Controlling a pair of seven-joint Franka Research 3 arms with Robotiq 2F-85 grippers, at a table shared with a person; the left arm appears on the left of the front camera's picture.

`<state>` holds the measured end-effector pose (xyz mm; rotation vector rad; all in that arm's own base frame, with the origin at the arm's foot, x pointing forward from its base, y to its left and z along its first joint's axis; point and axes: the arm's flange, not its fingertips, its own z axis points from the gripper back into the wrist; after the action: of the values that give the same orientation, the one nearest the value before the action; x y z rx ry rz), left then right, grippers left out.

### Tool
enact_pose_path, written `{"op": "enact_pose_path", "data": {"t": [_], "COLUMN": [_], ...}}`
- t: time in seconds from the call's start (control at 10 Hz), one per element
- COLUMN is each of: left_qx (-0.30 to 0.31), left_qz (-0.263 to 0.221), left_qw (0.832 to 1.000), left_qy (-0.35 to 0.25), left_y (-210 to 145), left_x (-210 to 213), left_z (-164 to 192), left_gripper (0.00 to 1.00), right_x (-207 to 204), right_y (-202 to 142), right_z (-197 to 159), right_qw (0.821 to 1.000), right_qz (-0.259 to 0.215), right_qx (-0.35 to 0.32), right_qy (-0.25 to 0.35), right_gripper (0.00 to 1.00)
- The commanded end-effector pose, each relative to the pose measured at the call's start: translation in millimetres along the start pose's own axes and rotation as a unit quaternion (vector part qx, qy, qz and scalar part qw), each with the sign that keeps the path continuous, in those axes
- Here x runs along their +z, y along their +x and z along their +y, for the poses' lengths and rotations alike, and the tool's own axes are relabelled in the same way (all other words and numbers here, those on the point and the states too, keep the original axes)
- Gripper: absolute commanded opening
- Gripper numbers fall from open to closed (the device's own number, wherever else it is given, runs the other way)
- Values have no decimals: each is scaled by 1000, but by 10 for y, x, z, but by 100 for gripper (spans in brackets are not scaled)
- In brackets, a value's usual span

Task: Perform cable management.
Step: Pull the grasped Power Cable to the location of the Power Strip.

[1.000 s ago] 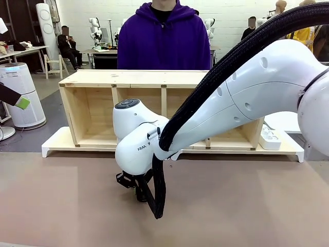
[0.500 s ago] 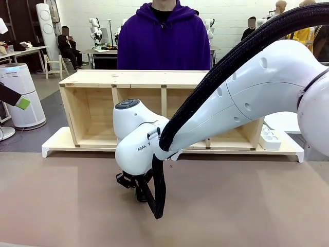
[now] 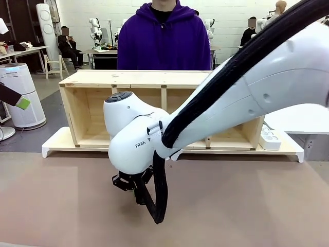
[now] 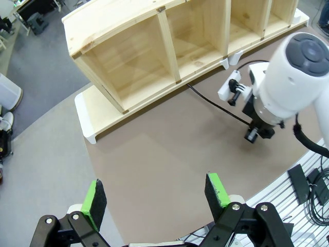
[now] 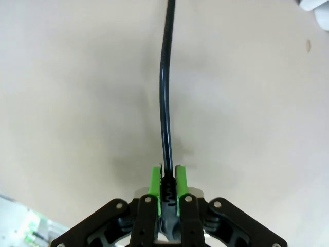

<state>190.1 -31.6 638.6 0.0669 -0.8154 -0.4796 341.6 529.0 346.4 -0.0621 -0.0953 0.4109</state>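
Note:
In the right wrist view the cable [image 5: 164, 92], a thin black cord, runs straight up over the brown table from my right gripper [image 5: 167, 177], which is shut on its plug end between the green pads. From the left wrist view the cable [image 4: 216, 105] stretches from the wooden shelf's [image 4: 154, 51] base to the right gripper [image 4: 254, 134]. My left gripper [image 4: 154, 194] hangs open high above the table, holding nothing. In the front view the right gripper [image 3: 138, 197] points down at the table in front of the shelf [image 3: 133, 78], partly hidden by the wrist.
A person in a purple hoodie [image 3: 163, 38] stands behind the shelf. A white power strip [image 3: 270, 138] lies on the shelf's base at the right. The thick ribbed hose [image 3: 160, 198] loops below the right wrist. Bare brown table [image 3: 247, 206] spreads around the gripper.
The right arm's wrist has shifted a little to the left and its upper link has risen. The gripper stays shut on the cable.

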Motion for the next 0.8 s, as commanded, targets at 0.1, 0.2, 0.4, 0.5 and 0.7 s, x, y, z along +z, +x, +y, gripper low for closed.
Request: {"op": "enact_pose_path", "data": {"t": [0.1, 0.2, 0.4, 0.5, 0.7], "left_qx": [4, 4, 4, 4, 4], "left_qz": [-1, -1, -1, -1, -1], "left_qw": [1000, 1000, 1000, 1000, 1000], "left_qy": [4, 4, 4, 4, 4], "left_y": [9, 9, 9, 9, 9], "left_x": [-5, -5, -5, -5, -5], "left_z": [14, 14, 14, 14, 14], "left_gripper": [100, 100, 100, 100, 100], "right_x": [205, 249, 434, 491, 529], "right_y": [-540, -793, -1188, -1396, -1685], "right_z": [-186, -229, -398, -506, -779], "right_qw": [999, 1000, 997, 994, 987], "right_qz": [9, 10, -39, -61, -77], "right_qx": [-29, -29, -67, -92, -143], "right_qy": [11, 8, 1, -9, -12], "right_gripper": [14, 14, 14, 14, 14]}}
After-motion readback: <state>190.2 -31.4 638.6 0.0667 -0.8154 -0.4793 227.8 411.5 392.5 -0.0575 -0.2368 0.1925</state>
